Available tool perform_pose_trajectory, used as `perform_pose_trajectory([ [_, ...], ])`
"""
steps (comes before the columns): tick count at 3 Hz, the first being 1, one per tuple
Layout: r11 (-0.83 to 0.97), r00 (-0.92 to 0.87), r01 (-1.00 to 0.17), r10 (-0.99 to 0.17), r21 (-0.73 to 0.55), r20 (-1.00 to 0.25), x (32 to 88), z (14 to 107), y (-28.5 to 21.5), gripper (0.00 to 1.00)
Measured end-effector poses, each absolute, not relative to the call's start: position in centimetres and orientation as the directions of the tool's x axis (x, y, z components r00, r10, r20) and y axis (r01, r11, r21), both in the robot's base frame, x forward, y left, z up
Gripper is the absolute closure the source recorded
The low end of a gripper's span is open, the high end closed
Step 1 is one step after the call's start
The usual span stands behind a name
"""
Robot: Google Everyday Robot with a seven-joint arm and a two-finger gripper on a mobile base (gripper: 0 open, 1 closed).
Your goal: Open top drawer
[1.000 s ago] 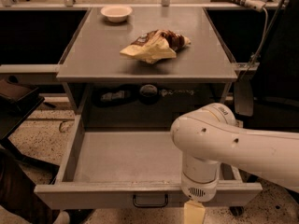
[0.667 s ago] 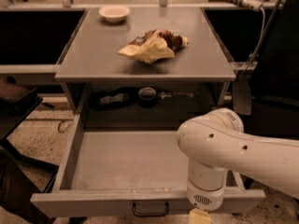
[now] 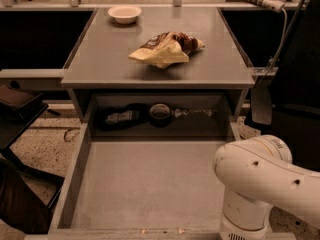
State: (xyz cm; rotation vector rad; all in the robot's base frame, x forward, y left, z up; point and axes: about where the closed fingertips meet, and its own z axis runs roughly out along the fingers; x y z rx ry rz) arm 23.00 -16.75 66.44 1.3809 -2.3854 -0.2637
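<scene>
Top drawer [image 3: 145, 184] stands far out | arm [image 3: 260, 179] over its front-right edge | gripper out of view below, grip cannot tell

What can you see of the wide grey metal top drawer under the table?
The wide grey metal top drawer stands pulled far out from under the grey tabletop. It is a broad, flat, matte tray with low side walls, and its visible floor is bare except for a few dark items at the back. Its front rim runs along the picture's bottom edge, with the handle out of view. The white robot arm covers its right front corner. The gripper lies below the frame, so contact cannot be told.
</scene>
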Motion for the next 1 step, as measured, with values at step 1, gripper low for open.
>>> perform_pose_trajectory([
  [1,0.502,-0.451,-0.795,-0.865,0.34,0.222,23.0,66.44,-16.75,0.0],
])
